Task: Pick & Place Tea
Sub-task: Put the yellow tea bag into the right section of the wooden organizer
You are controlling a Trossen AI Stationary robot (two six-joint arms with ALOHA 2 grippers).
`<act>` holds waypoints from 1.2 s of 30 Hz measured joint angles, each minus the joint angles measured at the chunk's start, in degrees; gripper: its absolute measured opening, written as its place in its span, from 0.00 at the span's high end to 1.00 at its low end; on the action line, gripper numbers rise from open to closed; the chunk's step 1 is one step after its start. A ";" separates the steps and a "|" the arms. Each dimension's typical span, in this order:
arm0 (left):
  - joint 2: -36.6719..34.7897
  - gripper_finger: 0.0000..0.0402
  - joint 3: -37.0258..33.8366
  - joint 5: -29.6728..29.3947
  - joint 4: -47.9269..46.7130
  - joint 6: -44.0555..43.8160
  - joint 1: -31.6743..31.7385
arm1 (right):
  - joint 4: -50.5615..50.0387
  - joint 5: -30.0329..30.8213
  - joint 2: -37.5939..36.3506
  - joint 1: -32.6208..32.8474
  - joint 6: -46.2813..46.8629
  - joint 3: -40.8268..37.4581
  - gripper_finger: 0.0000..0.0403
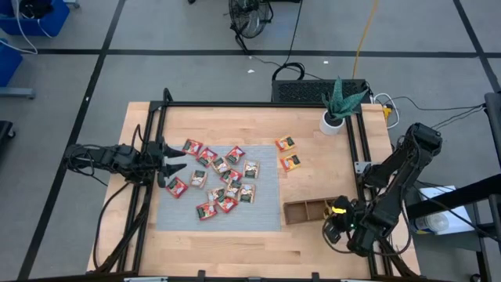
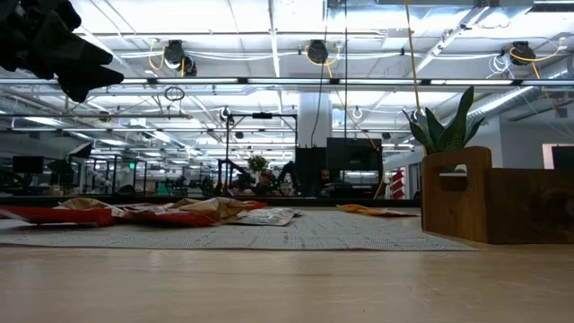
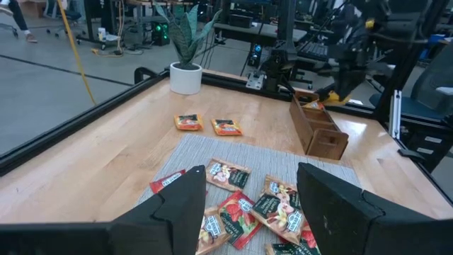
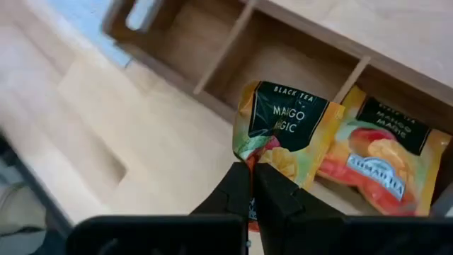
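While over tray point(image 1: 301, 211), right gripper point(image 4: 253, 185) pinching sachet point(image 4: 287, 131).

I see two matte black jointed arms with loose black cables, the left black two-finger gripper point(image 1: 174, 168) with broad wedge-shaped fingers, the right black two-finger gripper point(image 4: 253, 185) slim and tapered

My bench stands on a grey floor point(image 1: 196, 70) crossed by dark tape lines point(image 1: 94, 78), a yellow cable point(image 1: 364, 35) trailing across it. Beyond the wooden tabletop point(image 1: 235, 247), an open workshop stretches under white ceiling trusses point(image 2: 269, 81) hung with lamps point(image 2: 316, 51), dark frames and monitors point(image 2: 354, 157) behind.
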 joint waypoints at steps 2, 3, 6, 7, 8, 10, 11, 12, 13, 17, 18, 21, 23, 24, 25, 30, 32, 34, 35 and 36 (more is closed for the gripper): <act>0.00 0.44 0.00 0.00 0.01 -0.01 0.00 | 1.54 0.06 -0.02 0.00 0.33 -1.44 1.00; -0.01 0.44 0.00 0.00 0.00 0.01 0.01 | 2.58 0.06 -0.02 0.00 0.12 -1.96 1.00; 0.00 0.44 0.00 0.00 0.01 -0.02 0.01 | 3.84 0.15 -0.02 -0.07 -0.90 -2.54 1.00; 0.00 0.44 0.00 0.00 -0.01 0.00 0.00 | 3.49 0.18 -0.02 -0.07 -0.97 -2.54 1.00; -0.01 0.44 0.00 0.00 0.01 -0.01 -0.01 | 3.07 0.25 -0.02 -0.07 -0.99 -2.54 1.00; -0.02 0.44 0.00 0.00 -0.01 0.01 0.00 | 2.45 0.30 -0.02 -0.07 -1.02 -2.54 1.00; 0.00 0.44 0.00 0.00 0.00 0.00 0.00 | 2.17 0.31 -0.02 -0.07 -1.02 -2.54 1.00; -0.01 0.44 0.00 0.00 0.01 -0.02 0.00 | 1.79 0.36 -0.02 -0.07 -1.02 -2.54 1.00; -0.02 0.44 0.00 0.00 -0.01 0.00 -0.01 | 1.35 0.41 -0.03 -0.07 -0.91 -2.54 1.00; 0.00 0.44 0.00 0.00 0.01 -0.02 0.01 | -0.19 0.47 -0.02 -0.07 -0.21 -2.54 1.00; -0.02 0.44 0.00 0.00 0.01 0.01 0.00 | -0.58 0.71 -0.02 -0.07 -0.17 -2.54 1.00; -0.01 0.44 0.00 0.00 0.01 0.00 -0.01 | -1.42 2.48 -0.03 -0.07 -0.13 -2.54 1.00; -0.01 0.44 0.00 0.00 -0.01 -0.01 0.01 | -1.95 3.61 -0.02 -0.07 -0.14 -2.54 1.00; -0.02 0.44 0.00 0.00 0.01 -0.01 0.01 | -2.40 3.94 -0.04 -0.07 -0.14 -2.54 1.00; -0.02 0.44 0.00 0.00 -0.01 -0.01 -0.02 | -3.01 4.39 -0.04 -0.07 -0.12 -2.54 1.00; -0.01 0.44 0.00 0.00 0.01 -0.01 -0.01 | -6.53 5.01 -0.04 -0.07 1.05 -2.54 1.00; 0.00 0.44 0.00 0.00 0.01 0.00 0.00 | -8.75 5.09 0.11 -0.12 2.97 -2.54 1.00; -0.01 0.44 0.00 0.00 0.00 -0.02 0.01 | -11.27 4.94 0.74 -0.17 5.22 -2.54 1.00; -0.02 0.44 0.00 0.00 -0.01 0.01 -0.02 | -12.49 4.89 1.32 -0.17 6.06 -2.54 1.00; -0.01 0.44 0.00 0.00 0.01 0.01 0.00 | -13.60 4.88 1.96 -0.18 6.78 -2.54 1.00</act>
